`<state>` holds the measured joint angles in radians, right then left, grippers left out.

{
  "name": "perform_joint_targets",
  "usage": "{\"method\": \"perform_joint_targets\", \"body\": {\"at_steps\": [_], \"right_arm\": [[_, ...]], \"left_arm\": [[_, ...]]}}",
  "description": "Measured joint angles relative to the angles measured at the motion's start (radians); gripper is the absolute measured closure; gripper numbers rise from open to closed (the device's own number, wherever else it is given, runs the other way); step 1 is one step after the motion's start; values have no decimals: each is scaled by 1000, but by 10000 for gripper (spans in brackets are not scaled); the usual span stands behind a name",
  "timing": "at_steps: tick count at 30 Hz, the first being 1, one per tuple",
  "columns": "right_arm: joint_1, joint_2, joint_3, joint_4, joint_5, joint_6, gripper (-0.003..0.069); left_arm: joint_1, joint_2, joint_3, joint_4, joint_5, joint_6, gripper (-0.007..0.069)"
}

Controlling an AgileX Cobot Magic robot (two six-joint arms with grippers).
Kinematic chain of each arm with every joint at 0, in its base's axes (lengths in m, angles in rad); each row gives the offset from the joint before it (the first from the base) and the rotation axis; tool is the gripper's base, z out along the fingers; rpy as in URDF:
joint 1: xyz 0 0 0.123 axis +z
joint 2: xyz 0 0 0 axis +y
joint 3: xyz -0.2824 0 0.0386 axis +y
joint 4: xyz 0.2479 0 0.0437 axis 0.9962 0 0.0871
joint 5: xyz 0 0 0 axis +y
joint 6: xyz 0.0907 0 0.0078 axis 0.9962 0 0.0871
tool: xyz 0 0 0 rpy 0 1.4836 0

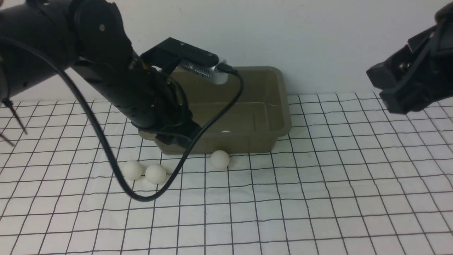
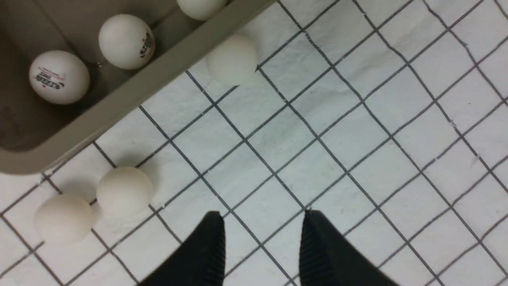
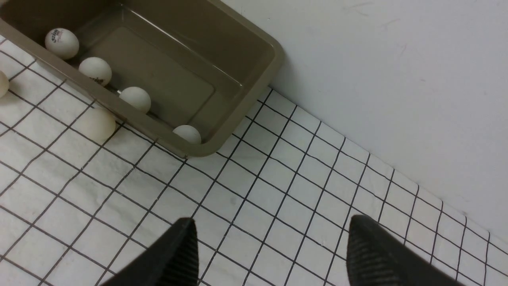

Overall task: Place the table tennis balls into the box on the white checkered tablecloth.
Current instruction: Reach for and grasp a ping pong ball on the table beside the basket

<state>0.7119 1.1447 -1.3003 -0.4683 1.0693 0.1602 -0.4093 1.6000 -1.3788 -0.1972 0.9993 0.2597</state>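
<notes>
Seven table tennis balls (image 1: 132, 170) show: small matte white spheres, smooth and plain except for a dark printed logo on two of them. Leftmost, two balls touch each other on the white checkered tablecloth (image 1: 318, 198), just off the near left corner of the box (image 1: 279, 106). The left claw (image 2: 262, 222) hangs over the cloth near this pair. Its ribbed black fingers (image 2: 210, 246) stand a narrow gap apart with nothing between them, and the pair lies off to one side, clear of the fingertips. A third ball (image 1: 219, 159) sits just beside the middle of the box's near wall, partly under the flared rim. The box is smooth olive-grey plastic with rounded corners and sloping walls, and stands at the cloth's far edge by the white wall (image 1: 318, 42). Four balls (image 3: 95, 70) lie in a row along the inside of its near wall. The cloth is slightly wrinkled and gridded in thin black lines. Toward the right edge, the right claw (image 3: 272, 238) hovers above bare cloth, spread wide and empty, well apart from every ball.
</notes>
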Motion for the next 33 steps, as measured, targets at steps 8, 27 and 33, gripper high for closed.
{"method": "perform_joint_targets", "body": {"at_steps": [8,27,33], "right_arm": [[0,0,0,1,0,0,200],[0,0,0,4,-13,0,200],[0,0,0,4,-16,0,200]], "left_arm": [[0,-163,228,-77,-57,-41,448],[-203,-20,655,-507,-1170,339,414],[-219,42,644,-504,-1175,286,397]]}}
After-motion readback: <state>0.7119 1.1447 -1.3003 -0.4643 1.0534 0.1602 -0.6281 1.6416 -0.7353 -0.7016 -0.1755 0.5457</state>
